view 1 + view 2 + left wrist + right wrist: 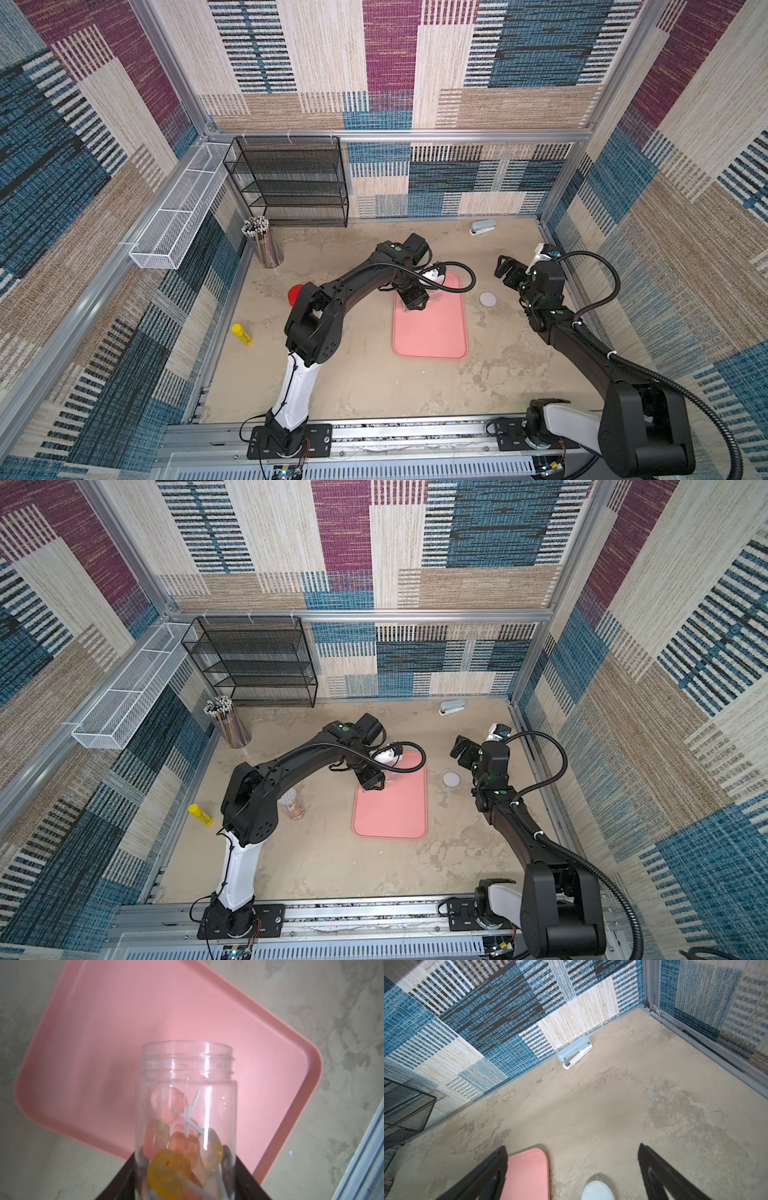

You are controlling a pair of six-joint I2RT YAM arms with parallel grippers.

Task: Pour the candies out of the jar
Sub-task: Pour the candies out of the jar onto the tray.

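**A:** Where is the clear plastic jar [187, 1084]?

**B:** Over the far end of the flat pink plastic tray [432, 336], which lies mid-desk [353, 374]. The left gripper [413, 303] is clenched on it, with black fingers [120, 1184] against both sides near its closed end.

**A:** Do the overhead cameras give you that?

**B:** Barely. In both top views the jar is a faint glint beside the black wrist. Only the left wrist view shows its unlidded mouth and the candies [168, 1172]: round orange, yellow and pink heads on white sticks, heaped at the closed end between the fingers.

**A:** Which way does it point?

**B:** Its long axis runs straight out from the gripper, mouth leading, with the tray's floor behind it. How steeply it tilts I cannot tell.

**A:** And the right gripper [505, 268]?

**B:** Released, hovering near the desk's right edge, well apart from the jar. Its own wrist view shows the jaws spread wide. Between them it shows a tray corner and the round pale grey lid [598, 1190], which lies on the desk just right of the tray's far right corner. It also gives the clearest look at the pale blue and white stapler [576, 1053] at the desk's far edge
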